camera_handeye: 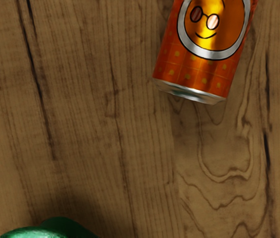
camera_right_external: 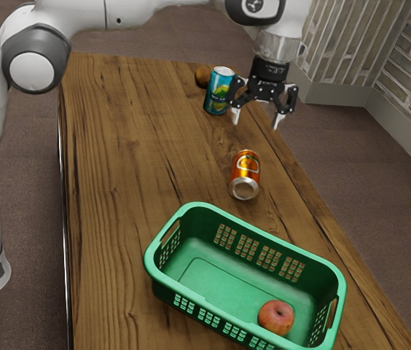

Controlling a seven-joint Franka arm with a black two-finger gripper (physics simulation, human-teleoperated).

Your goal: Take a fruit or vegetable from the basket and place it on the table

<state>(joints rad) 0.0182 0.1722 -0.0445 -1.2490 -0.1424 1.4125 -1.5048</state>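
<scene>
Gripper [camera_right_external: 256,122] up above the table [camera_right_external: 118,182], jaws apart, nothing between them. Small white lettering on its black body, too small to read.

Apple [camera_right_external: 276,318], red with some yellow, sits inside the green basket [camera_right_external: 220,281], on the basket floor, near the end at the exterior view's right. Basket stands on the table, slotted walls, no readable label. Gripper well apart from the apple.

Orange can [camera_right_external: 245,175] lies on its side on the table, between basket and gripper in the exterior view, touching neither. Label in the wrist view: silver ring, yellow-orange smiley with round glasses, small yellow marks on a lined orange-red ground. Brand not readable.

Teal can [camera_right_external: 218,90] stands upright on the table, near the gripper in the exterior view. Label has a yellow-green picture and small pale lettering, brand too small to read. Brown round thing [camera_right_external: 203,76] just beside that can, partly hidden by it; kind unclear.

Wrist view also has a blurred green thing [camera_handeye: 50,229] at its lower edge, can't tell what.
</scene>
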